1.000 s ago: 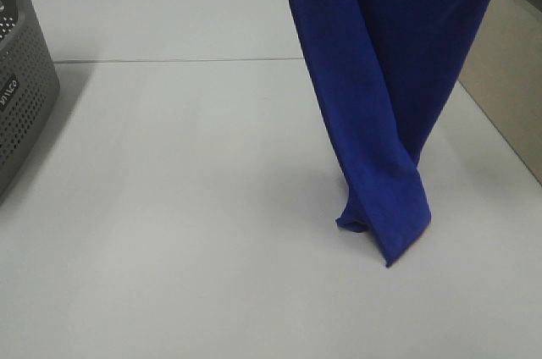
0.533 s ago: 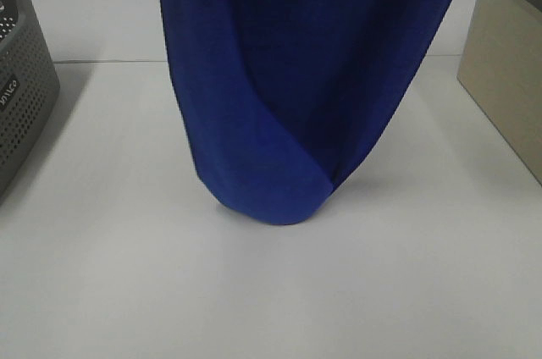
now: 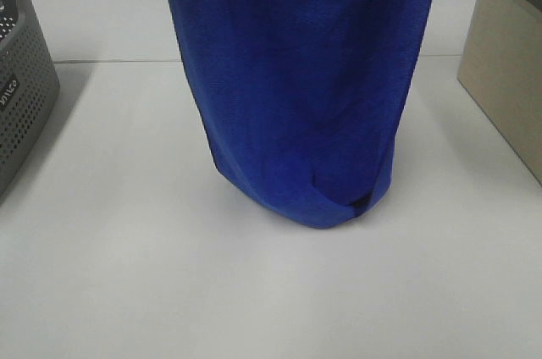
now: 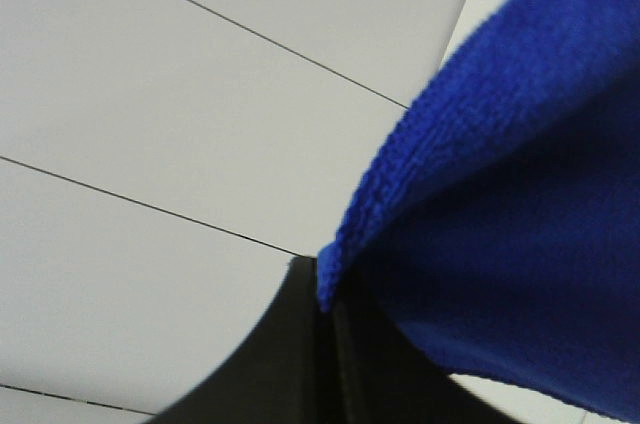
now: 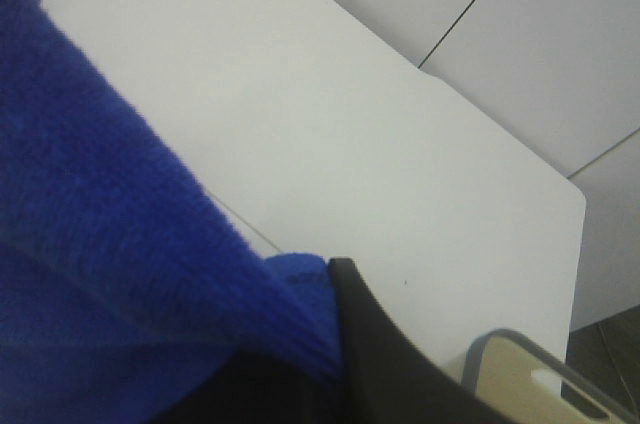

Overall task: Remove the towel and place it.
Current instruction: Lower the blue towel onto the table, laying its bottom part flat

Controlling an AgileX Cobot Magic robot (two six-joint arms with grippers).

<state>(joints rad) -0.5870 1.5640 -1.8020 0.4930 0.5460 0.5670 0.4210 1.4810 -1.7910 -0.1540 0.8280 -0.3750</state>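
The plush royal-blue towel (image 3: 296, 96), pinched tight in both the left hand (image 4: 325, 316) and right hand (image 5: 338, 344), hangs to the tabletop's (image 3: 127, 257) middle, while the left-edge grey basket's (image 3: 21, 96) white lettering is unreadable.

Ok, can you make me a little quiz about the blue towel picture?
1. True or false: the towel lies flat on the table.
2. What stands at the table's left side? A) grey basket B) red bucket C) green bowl
3. Fill in: the left gripper and right gripper are both shut on the ____.
Key: 1 false, it hangs; 2 A; 3 towel.
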